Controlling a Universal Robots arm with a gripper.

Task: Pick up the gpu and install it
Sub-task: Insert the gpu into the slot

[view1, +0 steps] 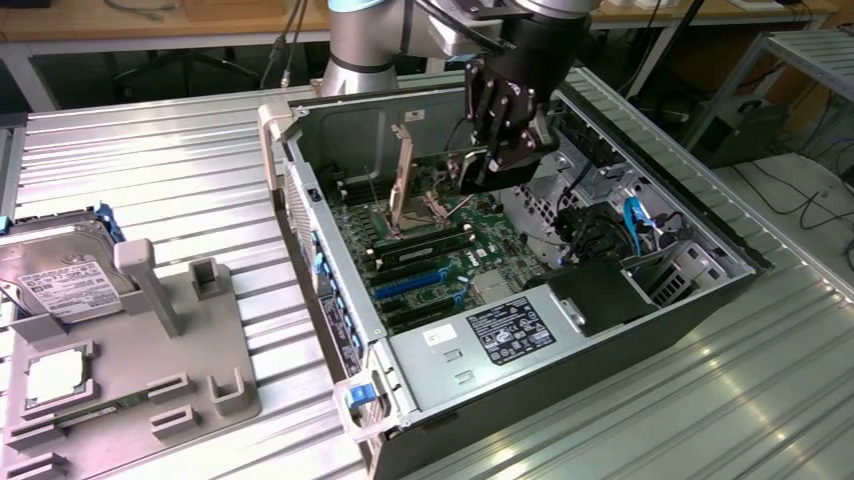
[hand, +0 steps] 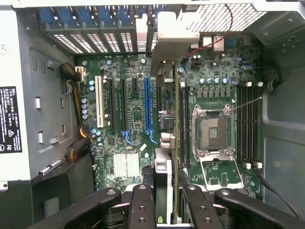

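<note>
item: gpu [hand: 163, 171], held edge-down inside the open computer case [view1: 304, 215].

claw [hand: 167, 202]: partly closed, fingers [hand: 143, 205] pressed on both faces of the gpu near its fan end. in the exterior view the claw [view1: 505, 150] reached down through the case opening with the gpu [view1: 483, 172] under it.

position: above the motherboard [hand: 128, 129], over the strip between the blue slot [hand: 147, 109] and the cpu socket [hand: 212, 129]. whether its lower edge touched the board could not be told.

orientation: long axis ran parallel to the expansion slots. the silver bracket end pointed at the rear slot grille [hand: 90, 43], the case wall on the exterior view's left; the fan end sat in the claw. the card stood upright on its long edge.

edges and room:
- power supply [view1: 514, 330] closed off the near end of the case, well apart from the gpu.
- memory slots [hand: 248, 124] lay beyond the socket, near the far wall.
- the socket's frame lay flat just beside the card.
- cables crowded the bay on the exterior view's right.
- the case top was open.

surroundings: the case lay on the ribbed metal bench [view1: 160, 150]. a grey holder [view1: 147, 370] with a hard drive [view1: 54, 275] stood on the exterior view's left, apart from the case.
</note>
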